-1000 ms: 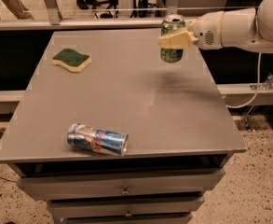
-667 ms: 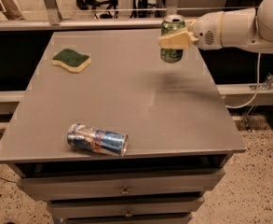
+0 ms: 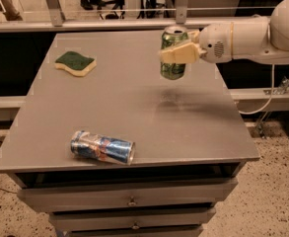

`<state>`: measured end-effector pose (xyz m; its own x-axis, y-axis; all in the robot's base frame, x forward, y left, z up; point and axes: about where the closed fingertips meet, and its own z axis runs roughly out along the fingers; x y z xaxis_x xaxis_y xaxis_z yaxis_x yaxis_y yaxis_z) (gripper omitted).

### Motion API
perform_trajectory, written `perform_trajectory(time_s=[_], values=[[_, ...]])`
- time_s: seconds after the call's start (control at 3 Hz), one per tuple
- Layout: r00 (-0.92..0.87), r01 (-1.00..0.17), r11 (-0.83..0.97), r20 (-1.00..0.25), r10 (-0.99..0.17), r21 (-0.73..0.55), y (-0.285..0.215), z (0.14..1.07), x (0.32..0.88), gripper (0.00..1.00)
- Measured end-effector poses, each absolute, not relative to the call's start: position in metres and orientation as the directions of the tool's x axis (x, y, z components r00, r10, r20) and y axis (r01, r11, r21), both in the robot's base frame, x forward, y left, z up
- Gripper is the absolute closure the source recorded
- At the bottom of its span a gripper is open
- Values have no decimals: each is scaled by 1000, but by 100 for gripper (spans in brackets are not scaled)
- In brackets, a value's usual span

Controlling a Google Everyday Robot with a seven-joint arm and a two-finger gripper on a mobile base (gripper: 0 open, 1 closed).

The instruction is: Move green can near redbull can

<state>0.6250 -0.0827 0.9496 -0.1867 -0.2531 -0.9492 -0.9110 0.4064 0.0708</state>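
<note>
Reaching in from the right side of the camera view, the white arm (image 3: 247, 33) ends in the gripper (image 3: 177, 49), which sits over the far right part of the grey table (image 3: 134, 107). Its pale fingers (image 3: 176, 55) are clamped on the green can (image 3: 173, 70): one finger crosses the front of the can's upper body, and the other is hidden behind it. The green can stands upright in this hold, its silver top facing up and its patterned lower half showing below the finger. Its base appears clear of the tabletop, and a soft shadow lies on the surface just below it.

The redbull can (image 3: 102, 147) lies on its side near the front edge of the table, left of the middle, with its open end turned toward the right. Its blue and silver skin looks dented. It is well apart from the green can, which is toward the back right while the redbull can is toward the front left.

A sponge (image 3: 75, 63) with a green top and a yellow underside rests flat near the far left corner, well apart from both cans. Below the tabletop there are drawers (image 3: 131, 201) with small knobs. A thin cable (image 3: 267, 95) hangs down from the arm on the right, above the speckled floor (image 3: 277, 201).
</note>
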Motion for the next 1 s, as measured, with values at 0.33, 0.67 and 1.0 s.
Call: perform_trajectory(time_s=[0.33,0.67,1.0], values=[[-199,-937,330,-955,-221,119,-64,951,576,100],[-212,-958,232,-959,-186,167,-38,934,527,100],[-194,-971,177,-961,-195,160,-23,919,507,100]])
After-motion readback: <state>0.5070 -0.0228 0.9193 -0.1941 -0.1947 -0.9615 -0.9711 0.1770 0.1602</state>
